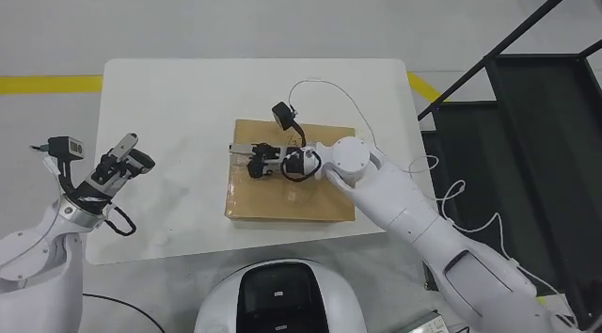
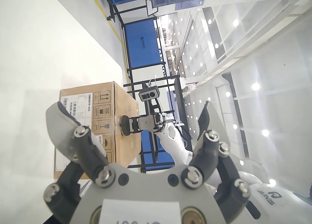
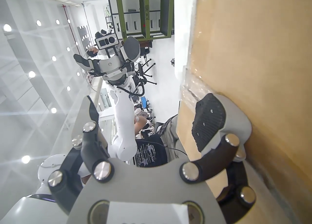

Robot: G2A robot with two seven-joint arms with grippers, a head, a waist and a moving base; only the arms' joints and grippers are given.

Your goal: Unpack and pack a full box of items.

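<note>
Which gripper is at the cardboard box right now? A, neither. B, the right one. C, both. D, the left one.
B: the right gripper is over the top of the closed cardboard box, one finger against it, while the left gripper hangs near the table edge, apart from the box.

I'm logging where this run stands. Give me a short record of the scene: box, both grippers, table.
box: closed, taped shut, mid-table, labels on the side facing the left arm
right gripper: open, lying low along the box top by the taped seam, holding nothing
left gripper: open, at the table's left edge, apart from the box
table: white, bears the box
</note>
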